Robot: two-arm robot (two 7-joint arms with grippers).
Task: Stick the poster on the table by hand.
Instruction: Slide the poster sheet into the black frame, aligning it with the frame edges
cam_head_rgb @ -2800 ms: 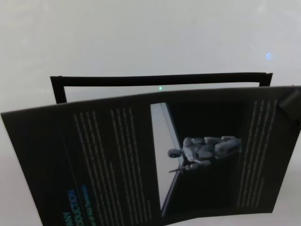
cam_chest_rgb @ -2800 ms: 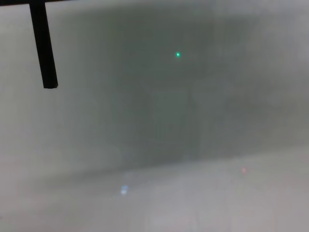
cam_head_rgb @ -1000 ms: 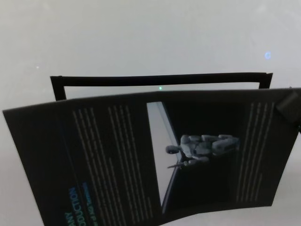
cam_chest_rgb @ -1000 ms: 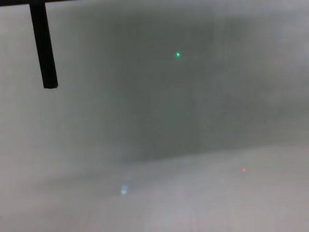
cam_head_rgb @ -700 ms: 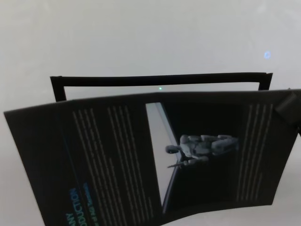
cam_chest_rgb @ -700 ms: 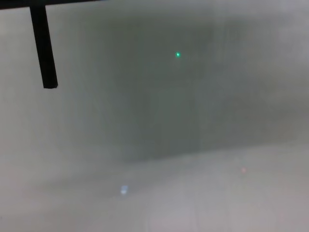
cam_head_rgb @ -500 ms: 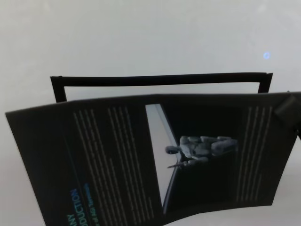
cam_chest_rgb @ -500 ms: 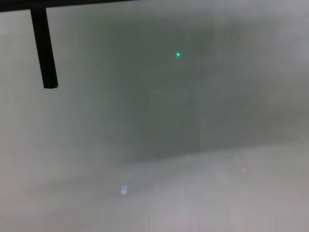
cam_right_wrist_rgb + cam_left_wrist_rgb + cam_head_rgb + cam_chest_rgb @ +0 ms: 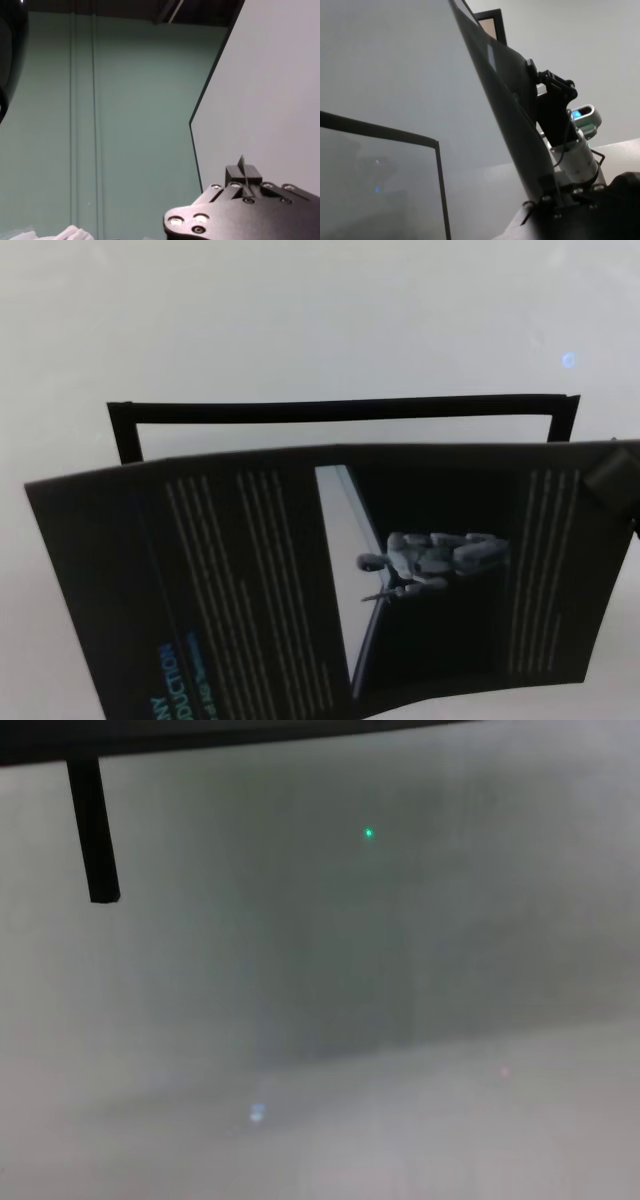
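Note:
The poster (image 9: 330, 590) is a black glossy sheet with columns of white text and a picture panel. It hangs bowed in the air in front of the pale table (image 9: 300, 320). My right gripper (image 9: 612, 472) is shut on its upper right corner. The right wrist view shows that gripper (image 9: 242, 175) pinching the sheet's edge, with the pale table beside it. In the left wrist view the poster (image 9: 505, 90) runs edge-on into my left gripper (image 9: 552, 200), which is clamped on it. The left gripper is out of the head view.
A thin black rectangular outline (image 9: 340, 408) lies on the table behind the poster. Its thin upright bar (image 9: 93, 830) shows in the chest view, under a dark band (image 9: 250, 738) along the top edge. The right arm (image 9: 570, 145) shows beyond the sheet in the left wrist view.
The poster has shifted slightly right and down in the head view. The dark band along the top of the chest view has grown thicker. Both grips hold as before.

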